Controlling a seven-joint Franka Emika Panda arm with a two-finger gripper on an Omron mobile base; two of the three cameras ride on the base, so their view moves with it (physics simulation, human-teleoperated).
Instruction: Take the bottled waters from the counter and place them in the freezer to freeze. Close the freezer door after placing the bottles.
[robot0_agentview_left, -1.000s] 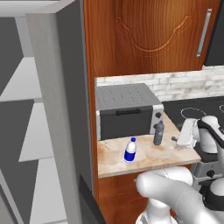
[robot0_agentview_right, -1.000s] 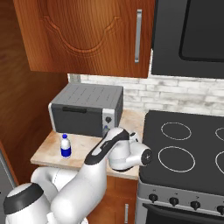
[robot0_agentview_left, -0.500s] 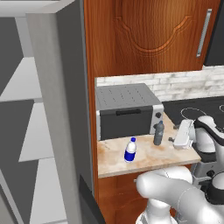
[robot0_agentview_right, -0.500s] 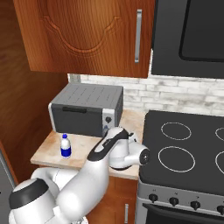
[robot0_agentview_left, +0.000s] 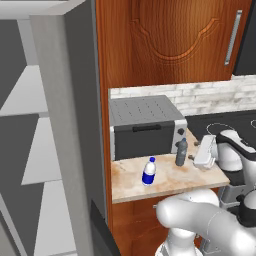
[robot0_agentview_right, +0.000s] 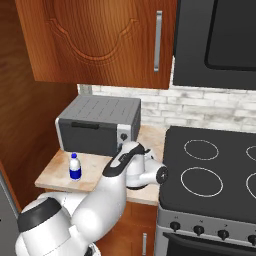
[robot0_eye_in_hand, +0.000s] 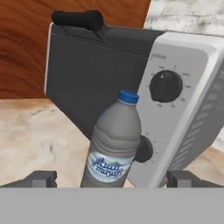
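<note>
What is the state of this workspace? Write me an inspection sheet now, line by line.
Surface: beige marbled counter on wooden cabinets, between the open freezer and the black stovetop.
Job's things: grey bottle upright in front of the toaster oven, blue cap on; white bottle with blue label upright nearer the counter's front edge. Both on the counter, neither in the freezer.
Clutter: grey toaster oven at the back of the counter.
Grippers: gripper open, still short of the grey bottle, fingertips pointing at it, not closed on it.
Cables: nothing seen.
Surroundings: freezer door open with pale shelves showing; wooden wall cabinet above; brick backsplash.
</note>
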